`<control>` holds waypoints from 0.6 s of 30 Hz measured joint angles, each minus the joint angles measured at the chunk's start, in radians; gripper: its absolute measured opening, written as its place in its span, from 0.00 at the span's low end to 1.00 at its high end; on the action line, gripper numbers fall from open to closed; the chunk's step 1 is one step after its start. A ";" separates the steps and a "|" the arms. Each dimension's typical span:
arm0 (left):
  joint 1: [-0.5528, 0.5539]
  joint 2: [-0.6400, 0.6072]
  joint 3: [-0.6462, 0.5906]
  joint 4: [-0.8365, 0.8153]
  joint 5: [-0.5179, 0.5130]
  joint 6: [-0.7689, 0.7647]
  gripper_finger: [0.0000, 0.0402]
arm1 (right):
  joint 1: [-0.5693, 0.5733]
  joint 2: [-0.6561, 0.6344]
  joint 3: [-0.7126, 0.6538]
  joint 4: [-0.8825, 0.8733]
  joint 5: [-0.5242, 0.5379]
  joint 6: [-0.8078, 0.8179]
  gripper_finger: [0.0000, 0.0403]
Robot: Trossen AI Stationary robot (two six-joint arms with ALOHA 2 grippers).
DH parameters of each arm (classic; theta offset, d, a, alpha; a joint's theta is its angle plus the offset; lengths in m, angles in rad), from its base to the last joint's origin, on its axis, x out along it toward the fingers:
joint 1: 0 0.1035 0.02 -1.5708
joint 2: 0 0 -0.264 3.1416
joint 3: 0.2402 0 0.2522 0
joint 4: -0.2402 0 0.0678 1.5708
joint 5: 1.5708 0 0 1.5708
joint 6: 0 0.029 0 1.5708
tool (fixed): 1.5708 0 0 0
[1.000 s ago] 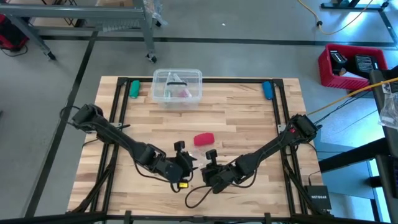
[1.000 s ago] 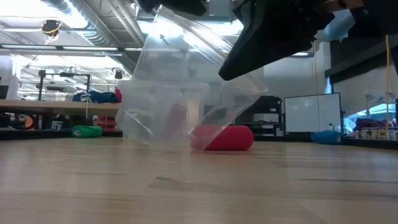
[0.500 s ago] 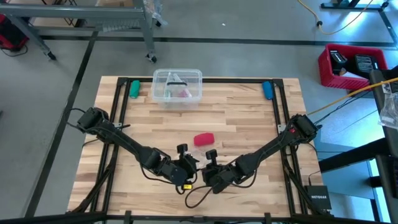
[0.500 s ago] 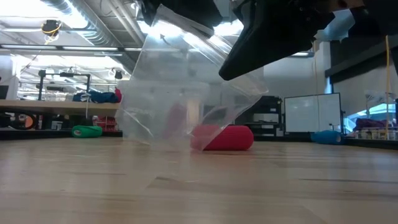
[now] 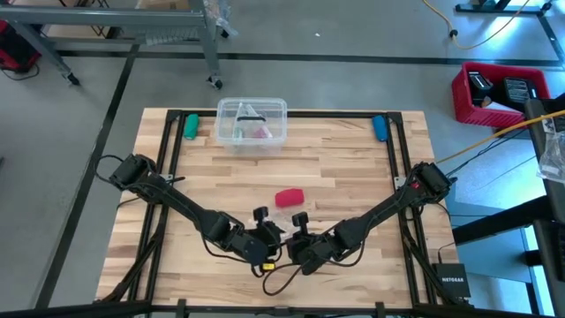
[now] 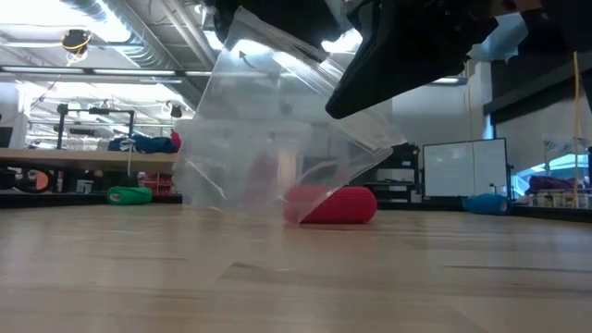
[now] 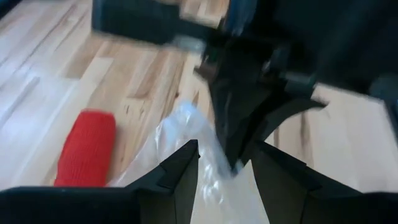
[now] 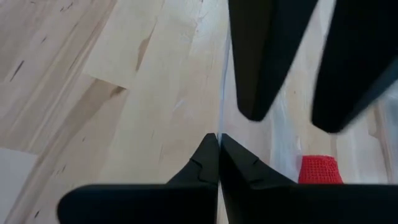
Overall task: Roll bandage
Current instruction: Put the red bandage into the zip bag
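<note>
The right end effector (image 8: pixel 219 163) hangs above the middle front part of the worktop (image 5: pixel 353 168), its fingers pressed together on the edge of a clear plastic wrapper (image 6: pixel 277 139), likely to lift it clear. The left end effector (image 7: pixel 225 163) faces it from just beside, fingers apart around the same wrapper, apparently set to take a second hold or pull it open. The bandage (image 5: pixel 290 197), a small red roll, lies on the bare wood just beyond both, touched by neither. A clear plastic box (image 5: pixel 252 122) stands at the far edge. The only legible writing is "NETGEAR" on a dark device (image 5: pixel 452 283) off the worktop's right corner.
</note>
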 joint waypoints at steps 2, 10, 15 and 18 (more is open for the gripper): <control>-0.004 0.000 0.000 0.027 0.000 0.030 0.35 | 0.000 0.000 0.000 0.000 0.000 0.000 0.01; 0.025 0.025 0.000 -0.127 0.001 -0.043 0.34 | 0.000 0.000 0.000 -0.002 -0.007 0.000 0.01; 0.037 0.022 0.000 -0.155 -0.017 -0.050 0.34 | 0.000 0.000 0.000 0.000 -0.008 0.004 0.01; 0.042 0.020 0.000 -0.148 -0.024 -0.046 0.34 | 0.000 0.000 0.000 0.000 -0.008 0.016 0.01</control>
